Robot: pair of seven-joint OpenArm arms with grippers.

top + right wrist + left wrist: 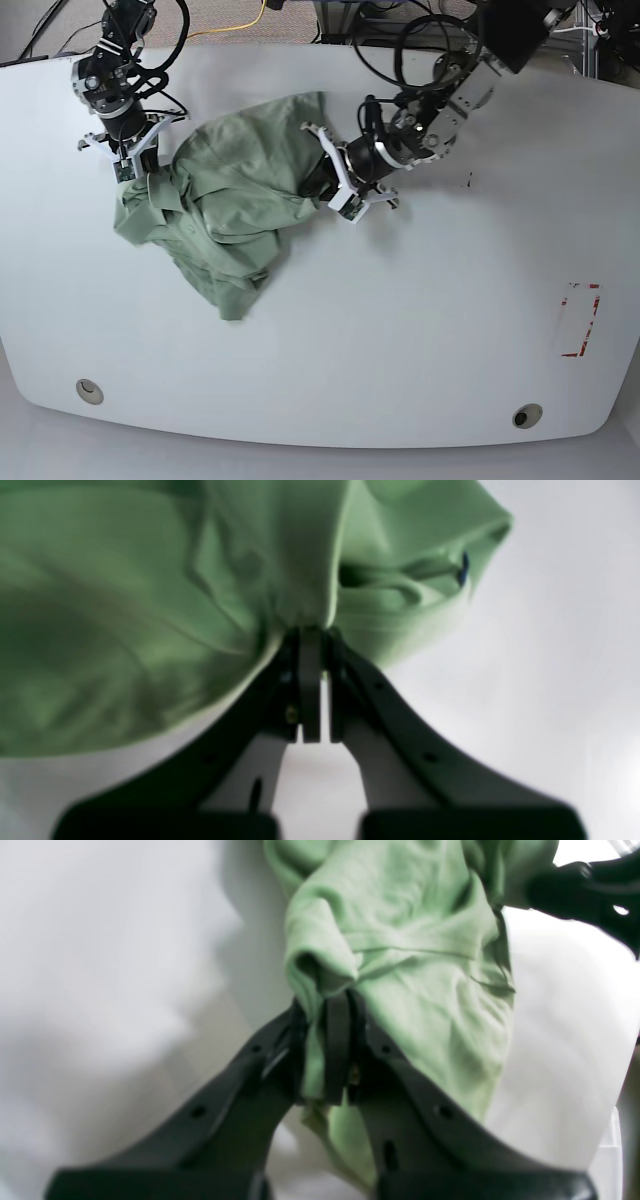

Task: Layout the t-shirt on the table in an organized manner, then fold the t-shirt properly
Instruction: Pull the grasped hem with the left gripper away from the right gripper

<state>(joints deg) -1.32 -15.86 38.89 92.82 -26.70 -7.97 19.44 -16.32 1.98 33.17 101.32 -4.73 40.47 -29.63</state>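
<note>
left arm [440, 95] enters from the far right, reaching left and slightly nearer, wrist angled down. left gripper [327, 1010] has its jaws drawn together on a bunched fold of the t-shirt [235, 205]; cloth sits between the dark fingers [336, 1050] in the left wrist view.

right arm [115, 70] comes in from the far left corner, forearm pointing nearer, wrist turned downward. right gripper [312, 635] is pinched tight, pads [310, 690] pressed flat together with gathered fabric caught at the tips. both grippers are raised, clear of the surface, well apart from each other.
</note>
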